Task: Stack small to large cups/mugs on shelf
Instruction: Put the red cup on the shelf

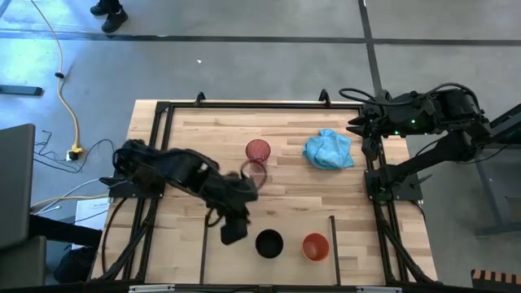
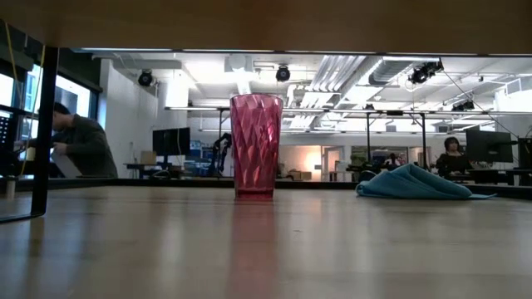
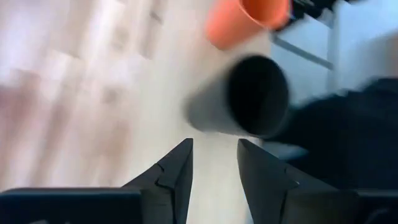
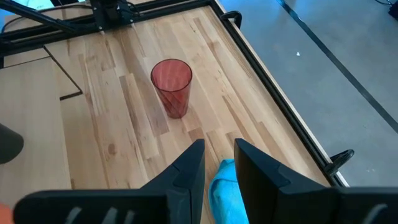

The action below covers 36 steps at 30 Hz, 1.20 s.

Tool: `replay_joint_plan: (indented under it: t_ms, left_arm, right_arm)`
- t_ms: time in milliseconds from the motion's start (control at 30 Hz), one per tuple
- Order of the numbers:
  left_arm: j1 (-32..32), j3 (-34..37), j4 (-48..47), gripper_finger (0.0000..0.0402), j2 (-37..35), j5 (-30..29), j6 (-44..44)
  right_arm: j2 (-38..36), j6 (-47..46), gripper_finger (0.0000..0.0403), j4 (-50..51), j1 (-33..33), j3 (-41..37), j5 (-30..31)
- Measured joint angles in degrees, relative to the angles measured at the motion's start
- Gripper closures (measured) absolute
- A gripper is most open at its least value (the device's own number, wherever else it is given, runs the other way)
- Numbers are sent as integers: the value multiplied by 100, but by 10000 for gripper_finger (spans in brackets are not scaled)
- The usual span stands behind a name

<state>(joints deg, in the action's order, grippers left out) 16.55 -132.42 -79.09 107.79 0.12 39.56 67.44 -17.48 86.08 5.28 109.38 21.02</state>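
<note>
Fingers (image 3: 214,171) apart, empty; black cup (image 3: 249,96) round, handleless, upright.

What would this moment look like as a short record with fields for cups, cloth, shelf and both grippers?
red cup: upright, mid-table, away from the shelf
black cup: upright in the shelf strip, between the two bars
orange cup: upright beside the black cup, next to the right-hand bar
cloth: crumpled, to the right of the red cup
left gripper: open, empty, just left of the black cup
right gripper: open, empty, parked at the far right edge above the cloth
stacking: not yet done, all three cups stand apart
</note>
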Motion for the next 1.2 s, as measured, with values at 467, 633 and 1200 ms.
replay_joint_plan:
  t_ms: [467,633,1200]
  left_arm:
    - [-1789,9,-1038,287,16,-2695,-1732]
    - [-2666,7,-897,286,318,-2273,-3318]
    - [-4585,20,-852,286,1011,801,-6180]
  right_arm:
    - [11,-250,325,-63,0,0,-2]
    - [9,-510,325,-59,0,0,-1]
    - [-18,-800,325,-70,2,-466,0]
